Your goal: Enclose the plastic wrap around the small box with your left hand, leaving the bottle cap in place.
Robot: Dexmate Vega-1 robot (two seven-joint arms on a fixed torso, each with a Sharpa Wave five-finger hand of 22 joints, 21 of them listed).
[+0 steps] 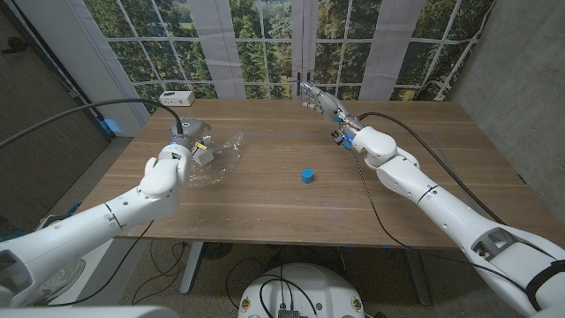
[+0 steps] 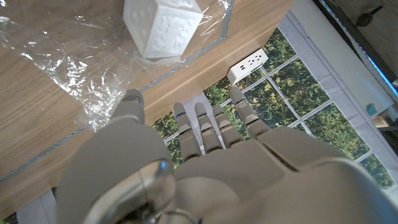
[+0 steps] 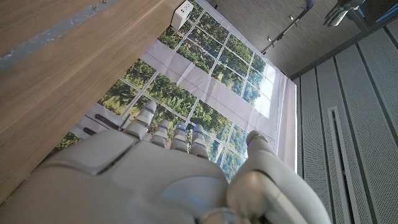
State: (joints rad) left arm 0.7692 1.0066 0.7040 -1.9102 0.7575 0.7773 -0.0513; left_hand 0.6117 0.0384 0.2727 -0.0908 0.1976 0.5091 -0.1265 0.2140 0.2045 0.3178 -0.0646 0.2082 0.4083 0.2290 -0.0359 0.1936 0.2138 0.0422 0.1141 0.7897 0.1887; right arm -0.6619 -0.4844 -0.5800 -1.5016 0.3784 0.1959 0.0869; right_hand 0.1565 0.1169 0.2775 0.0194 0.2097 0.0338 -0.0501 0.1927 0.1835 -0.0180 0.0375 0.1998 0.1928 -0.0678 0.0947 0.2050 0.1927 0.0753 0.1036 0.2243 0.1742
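Note:
The small white box (image 1: 203, 155) sits on the crumpled clear plastic wrap (image 1: 218, 159) at the table's left. My left hand (image 1: 170, 169) is at the wrap's left edge, fingers stretched out and holding nothing. In the left wrist view the box (image 2: 163, 28) lies on the wrap (image 2: 68, 68) beyond my left hand (image 2: 186, 146), whose thumb is near the wrap's edge. The blue bottle cap (image 1: 306, 176) stands alone at mid-table, right of the wrap. My right hand (image 1: 323, 103) is raised over the far edge, fingers extended and empty.
A white power strip (image 1: 177, 97) lies at the table's far left corner. The wooden table (image 1: 424, 177) has bare surface to the right of the cap. Windows stand behind the table.

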